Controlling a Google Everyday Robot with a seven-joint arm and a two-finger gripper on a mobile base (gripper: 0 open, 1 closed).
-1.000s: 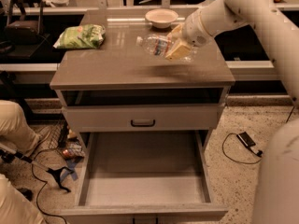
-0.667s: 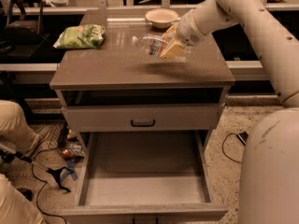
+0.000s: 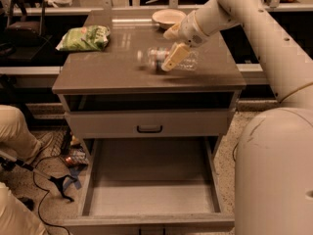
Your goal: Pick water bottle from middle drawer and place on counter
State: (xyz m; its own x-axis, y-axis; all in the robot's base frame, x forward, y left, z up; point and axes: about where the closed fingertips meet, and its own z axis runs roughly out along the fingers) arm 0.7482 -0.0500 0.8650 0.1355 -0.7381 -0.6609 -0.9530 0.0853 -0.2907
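The water bottle (image 3: 161,58), clear with a white cap pointing left, lies on its side on the counter (image 3: 98,75), right of the middle. My gripper (image 3: 172,45) hangs just over it from the upper right. Its cream fingers (image 3: 174,57) are spread, one crossing in front of the bottle and one behind and apart from it. The bottle looks smeared. The middle drawer (image 3: 151,190) stands pulled out below the cabinet front, and its pale floor is bare.
A green snack bag (image 3: 84,37) lies at the counter's back left and a pale bowl (image 3: 167,17) at the back middle. The shut drawer front with a black handle (image 3: 149,128) is above the open drawer. A person's leg (image 3: 19,131) and cables (image 3: 49,177) are at left.
The gripper has stayed at about the same height over the counter. Its fingers, earlier closed round the bottle, now stand apart, and the bottle rests on the top slab.
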